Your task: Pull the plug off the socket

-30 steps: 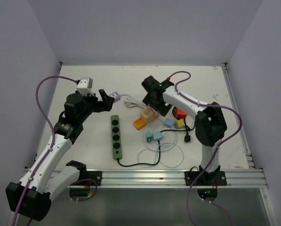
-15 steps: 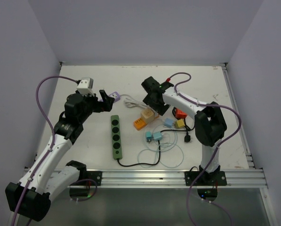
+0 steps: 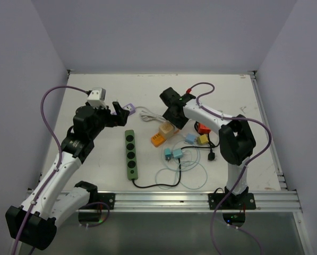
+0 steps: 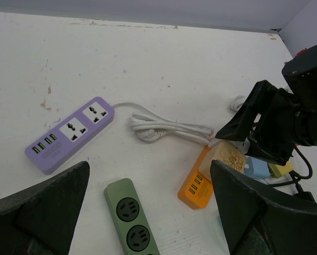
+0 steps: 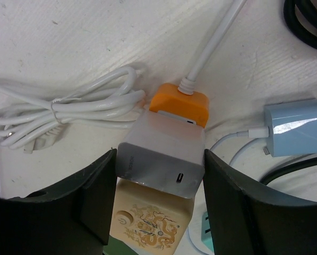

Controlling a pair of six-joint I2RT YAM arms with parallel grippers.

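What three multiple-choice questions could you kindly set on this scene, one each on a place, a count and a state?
1. Where is the white charger?
A. On the green strip.
B. On the orange strip, between the right fingers.
C. Loose on the table.

2. How many large sockets does the purple strip show?
A. One.
B. Two.
C. Five.

3. How do the left fingers stand?
A. Wide open, holding nothing.
B. Shut on a cable.
C. Shut on the charger.

Answers:
1 B: the right wrist view shows it on orange with a finger at each side.
2 B: the left wrist view shows two on its top.
3 A: both stand far apart with nothing between them.
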